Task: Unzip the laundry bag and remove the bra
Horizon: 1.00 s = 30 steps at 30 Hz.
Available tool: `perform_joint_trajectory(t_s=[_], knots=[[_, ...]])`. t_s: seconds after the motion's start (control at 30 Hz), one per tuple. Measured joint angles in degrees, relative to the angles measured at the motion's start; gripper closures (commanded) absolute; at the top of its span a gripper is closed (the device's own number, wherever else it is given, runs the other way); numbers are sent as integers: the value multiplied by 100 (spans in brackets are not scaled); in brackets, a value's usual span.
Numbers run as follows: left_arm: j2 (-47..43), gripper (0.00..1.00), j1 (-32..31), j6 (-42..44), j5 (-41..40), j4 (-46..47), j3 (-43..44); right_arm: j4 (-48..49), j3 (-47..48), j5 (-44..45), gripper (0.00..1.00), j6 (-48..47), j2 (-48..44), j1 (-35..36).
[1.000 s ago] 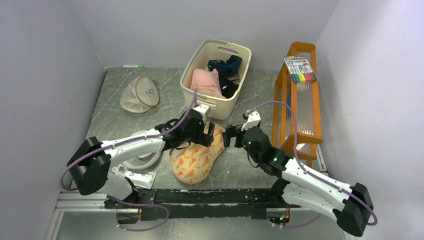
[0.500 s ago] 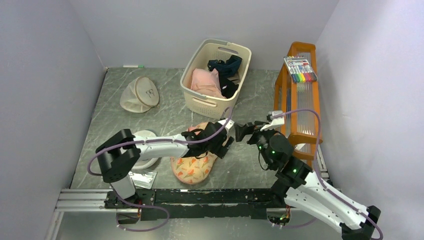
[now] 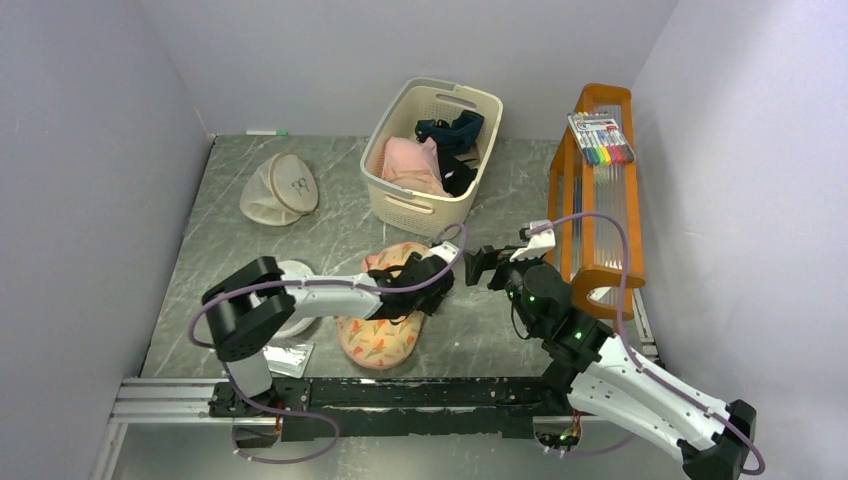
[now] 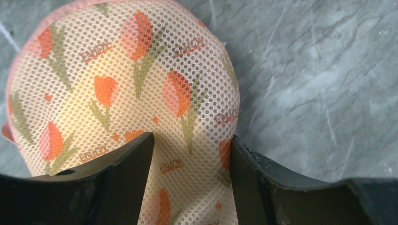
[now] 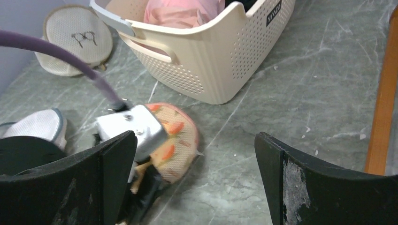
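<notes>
A grey marble-patterned table (image 3: 215, 250) carries a cream basket (image 3: 432, 205) of clothes at its far side. Just in front of the basket lies the laundry bag (image 3: 385, 335), flat peach mesh printed with orange flowers. The left gripper (image 4: 190, 145) bears down on the bag's right edge, jaws partly open with mesh between them. The right gripper (image 5: 195, 136) hovers beside the bag, jaws wide, holding nothing.

"ENJOY" in small orange capitals, repeated across the laundry bag (image 4: 122, 84) mesh. Basket (image 5: 220, 61) wall: small dark brand mark near the rim, looks like "VIVCO", not certain. Round bag (image 5: 80, 33): black line drawing, bra-like, no words.
</notes>
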Motion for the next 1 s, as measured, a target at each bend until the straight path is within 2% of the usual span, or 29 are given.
perform_joint_trajectory(t_s=[0.17,0.23,0.3,0.4,0.53,0.67,0.83,1.0], knots=[[-813,46,2,-127,-118,39,-625,-22,-103,-2,2,22,144,0],[-1078,56,22,-164,-111,55,-778,-31,-155,-2,2,33,146,0],[-1320,59,72,-210,-87,96,-909,-26,-197,-2,2,35,177,0],[-1602,68,173,-249,46,184,-1058,7,-216,-39,6,33,378,0],[-1810,71,282,-254,214,334,-1200,195,-227,-448,18,-61,953,-33],[-1996,73,348,-249,348,470,-1401,691,-372,-1749,33,-201,1563,-490],[-2201,74,367,-205,457,546,-1582,1517,-629,-3888,36,-267,2358,-1547],[-2500,76,389,-79,597,643,-1790,2448,-765,-5386,38,-271,3095,-1792]])
